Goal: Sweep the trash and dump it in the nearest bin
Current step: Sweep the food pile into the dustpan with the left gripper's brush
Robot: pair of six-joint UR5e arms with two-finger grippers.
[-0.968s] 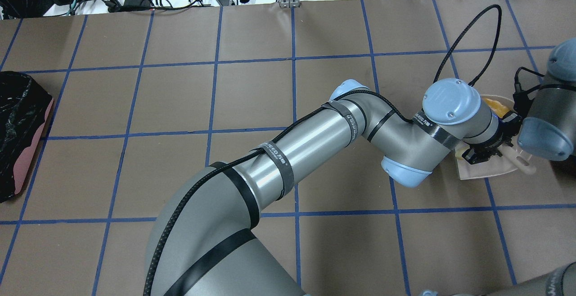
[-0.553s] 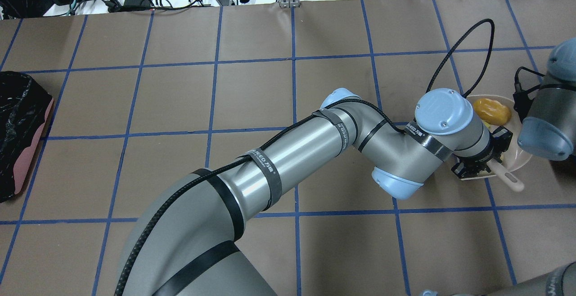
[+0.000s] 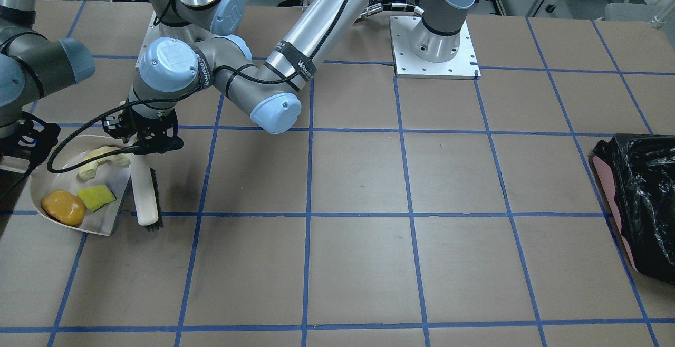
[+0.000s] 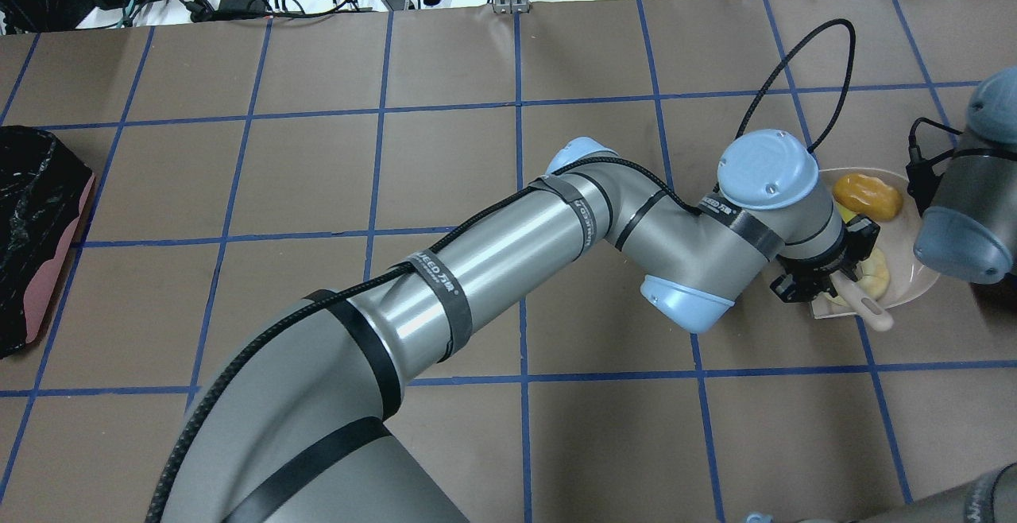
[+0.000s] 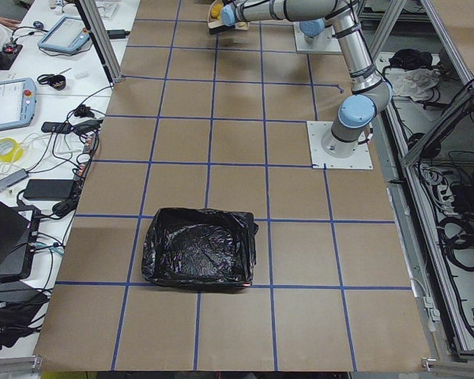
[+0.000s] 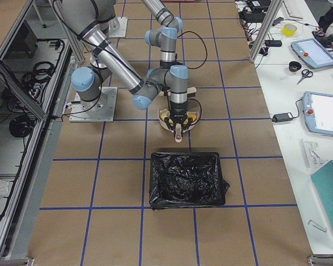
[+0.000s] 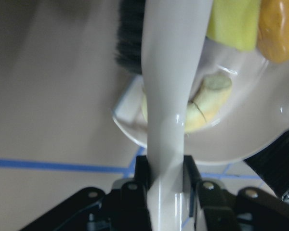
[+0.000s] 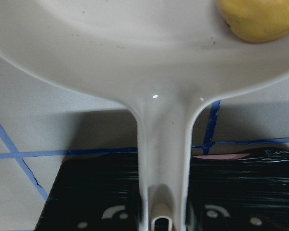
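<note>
Clamping the white handle of the brush (image 7: 171,96) between narrowly set jaws, the left gripper (image 7: 166,175) holds the tool with its black bristles just beside the open lip of the white dustpan (image 3: 52,181). The right gripper (image 8: 160,211) is closed on the dustpan's handle, which runs straight back between its jaws. All three pieces of trash lie inside the pan. The orange-brown bun (image 3: 63,207) and the yellow-green block (image 3: 96,198) sit side by side toward the rim away from the robot. The ring pastry (image 3: 103,158) lies nearer the left gripper, partly beneath the brush handle in the left wrist view. A black-lined bin (image 6: 186,185) stands near the dustpan, at the robot's right end of the table (image 4: 445,173). A second lined bin (image 4: 32,237) sits well apart at the left end.
</note>
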